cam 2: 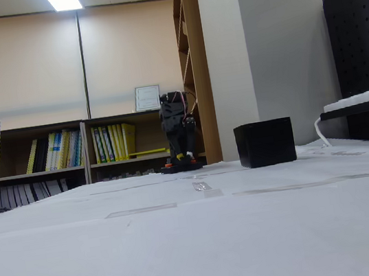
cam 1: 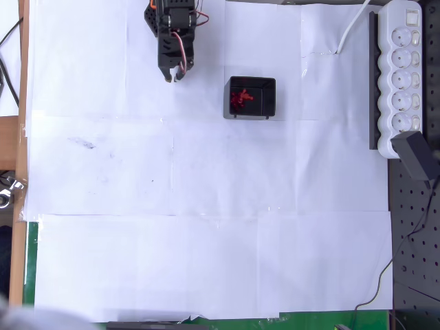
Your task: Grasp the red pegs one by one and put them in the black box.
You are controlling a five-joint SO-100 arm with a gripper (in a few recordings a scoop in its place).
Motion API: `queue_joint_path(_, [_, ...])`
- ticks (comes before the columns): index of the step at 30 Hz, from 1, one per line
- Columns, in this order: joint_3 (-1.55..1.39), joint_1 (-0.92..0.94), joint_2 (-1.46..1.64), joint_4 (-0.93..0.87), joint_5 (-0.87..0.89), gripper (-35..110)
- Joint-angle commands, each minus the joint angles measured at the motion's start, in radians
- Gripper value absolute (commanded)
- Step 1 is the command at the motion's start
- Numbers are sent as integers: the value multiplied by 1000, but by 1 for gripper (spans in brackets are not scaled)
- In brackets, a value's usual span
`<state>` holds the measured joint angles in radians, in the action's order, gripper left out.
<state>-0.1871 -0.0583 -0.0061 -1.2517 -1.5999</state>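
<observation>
The black box (cam 1: 251, 97) sits on the white paper at the upper middle of the overhead view, and red pegs (cam 1: 241, 97) lie clustered inside it. In the fixed view the black box (cam 2: 264, 143) stands right of the arm, its inside hidden. My gripper (cam 1: 172, 78) points down at the paper left of the box, folded back near the arm's base. Its fingers stand a little apart with nothing between them. In the fixed view my gripper (cam 2: 186, 157) hangs just above the table.
A white power strip (cam 1: 404, 75) lies along the right edge with a black adapter (cam 1: 418, 157) plugged in. A black pegboard (cam 1: 416, 261) fills the lower right. The wooden table edge (cam 1: 20, 82) runs down the left.
</observation>
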Motion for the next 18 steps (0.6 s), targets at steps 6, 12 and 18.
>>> queue_joint_path(6, [84, 2, -98, 14, -5, 0])
queue_joint_path(12, [160, 15, -133, 12, -2, 0])
queue_joint_path(18, [161, 32, -163, -94, 40, 0])
